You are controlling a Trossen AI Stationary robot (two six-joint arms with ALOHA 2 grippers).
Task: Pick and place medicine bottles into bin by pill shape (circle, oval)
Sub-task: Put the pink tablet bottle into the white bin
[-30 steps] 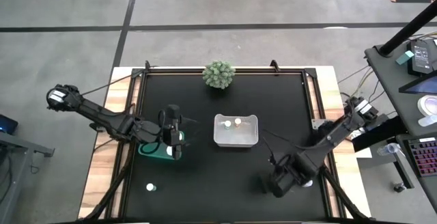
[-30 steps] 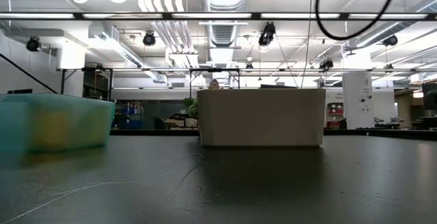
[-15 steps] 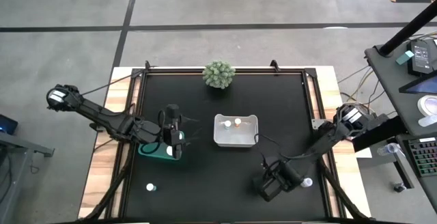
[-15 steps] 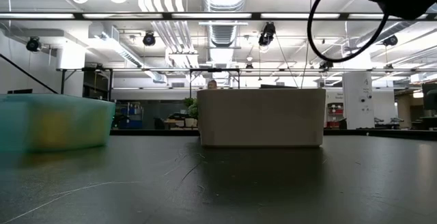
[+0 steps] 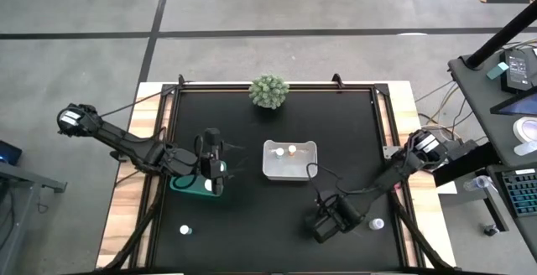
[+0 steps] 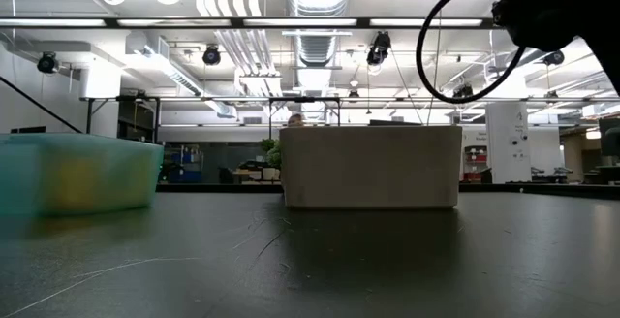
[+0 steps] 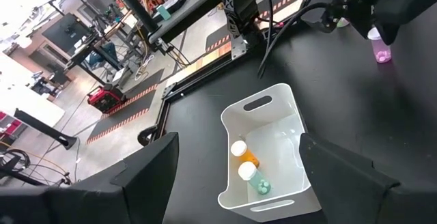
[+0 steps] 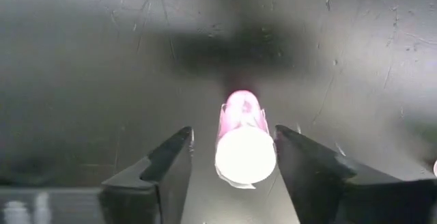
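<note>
1. A pink-bodied, white-capped medicine bottle [image 8: 244, 149] is seen between the spread fingers of the right gripper [image 5: 325, 222], near the table's front right; neither finger [image 8: 167, 166] is seen touching it, so it could be knocked over if the closing is off-centre.
2. A poor pinch could drop it short of the white bin [image 5: 290, 161].
3. The left gripper [image 5: 215, 177] hangs spread over the teal bin [image 6: 77, 173], at the table's left.

Black matte tabletop [image 5: 336, 132] bearing white plastic bin [image 5: 290, 161], teal bin [image 5: 186, 183], green spiky ball plant [image 5: 268, 91], two loose white-capped bottles [image 5: 185, 230].
</note>
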